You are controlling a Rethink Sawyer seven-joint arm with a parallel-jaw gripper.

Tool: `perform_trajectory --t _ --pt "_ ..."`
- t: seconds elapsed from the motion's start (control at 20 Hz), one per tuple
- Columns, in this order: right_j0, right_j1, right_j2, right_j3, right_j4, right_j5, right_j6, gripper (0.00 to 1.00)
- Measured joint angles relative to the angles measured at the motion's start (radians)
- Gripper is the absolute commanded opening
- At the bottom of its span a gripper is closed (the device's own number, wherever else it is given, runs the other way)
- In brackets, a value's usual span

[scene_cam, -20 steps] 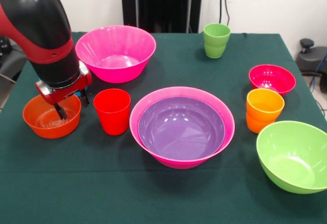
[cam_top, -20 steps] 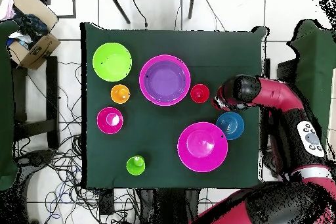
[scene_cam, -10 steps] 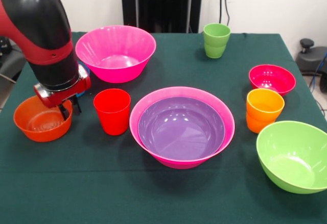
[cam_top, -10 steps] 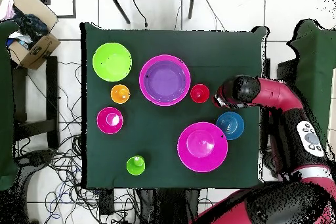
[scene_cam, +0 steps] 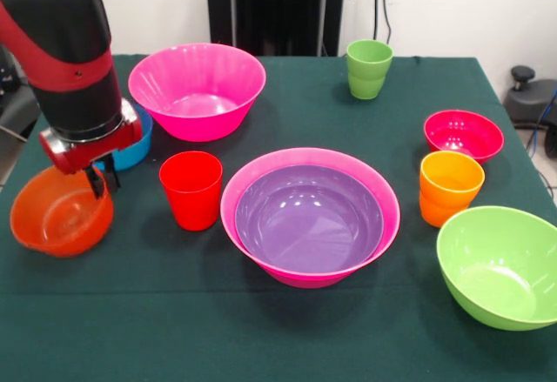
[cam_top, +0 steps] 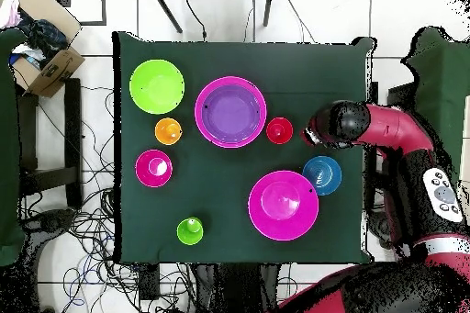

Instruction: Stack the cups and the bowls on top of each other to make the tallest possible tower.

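On green table [scene_cam: 287, 338] I see my gripper [scene_cam: 98, 181] closed on rim of the orange-red bowl [scene_cam: 59, 211], tilted, beside the red cup [scene_cam: 191, 189].

No readable text, labels, brands, numbers or signs in either view. Bowls, cups, green tablecloth [scene_cam: 287, 338] plain, unmarked. Cardboard box [cam_top: 44, 52] on floor, far across table from pincer, bears dark print, too small to read. Arm [scene_cam: 65, 47] above pincer shows no legible marking.
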Motion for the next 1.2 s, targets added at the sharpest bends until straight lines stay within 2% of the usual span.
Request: perform_trajectory --t 0.25,0.6,0.7,0.95,1.2 --pt "0.016 -0.060 -0.006 0.048 0.000 -0.007 0.000 0.00" --pt "0.103 -0.237 -0.029 0.189 0.032 -0.051 0.028 0.00" --pt "0.126 -0.266 -0.033 0.212 0.044 -0.067 0.047 0.00" --pt "0.235 -0.355 -0.057 0.279 0.098 -0.140 0.173 0.00" --pt "0.309 -0.388 -0.079 0.318 0.133 -0.222 0.309 0.00"
